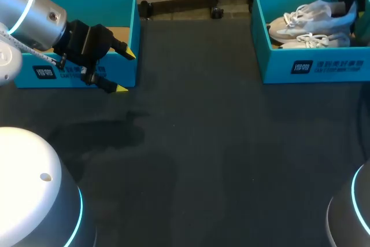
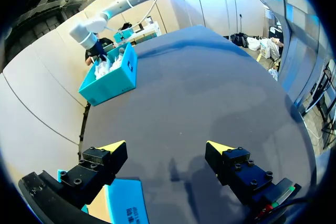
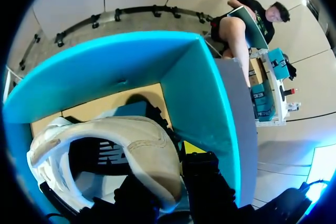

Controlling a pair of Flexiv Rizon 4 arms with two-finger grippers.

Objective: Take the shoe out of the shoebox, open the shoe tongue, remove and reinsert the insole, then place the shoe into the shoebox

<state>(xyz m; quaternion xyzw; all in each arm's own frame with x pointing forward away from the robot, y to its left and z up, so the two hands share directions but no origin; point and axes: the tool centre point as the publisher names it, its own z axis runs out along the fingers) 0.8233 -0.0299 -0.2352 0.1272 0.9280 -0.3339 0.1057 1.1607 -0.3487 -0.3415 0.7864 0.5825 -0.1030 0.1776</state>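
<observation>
Right claw [image 3: 164, 170]: the padded heel collar of the white shoe [image 3: 131, 135] sits between the fingers. One yellow tip shows just outside the collar and the other finger is mostly hidden behind it, so I judge the claw clamped on that collar, with some reserve. The shoe lies inside the teal shoebox [image 3: 197, 93], whose side wall is close beside the outer finger. The mouth of the shoe opens toward my wrist and the dark insole shows within. The long axis appears to run along the box's length, heel at the claw and toe pointing away from it. Handling assessment: light, with a soft upper that will fold under pressure and a stiffer sole. The collar should serve for lifting, though the toe may sag and swing, and a hold lower at the heel counter would be firmer. Left claw [image 1: 126, 72]: fingers wide apart, nothing between them, hovering above the dark desk [image 1: 191, 160] just beside the second teal box [image 1: 75, 73], well away from the shoe.
</observation>
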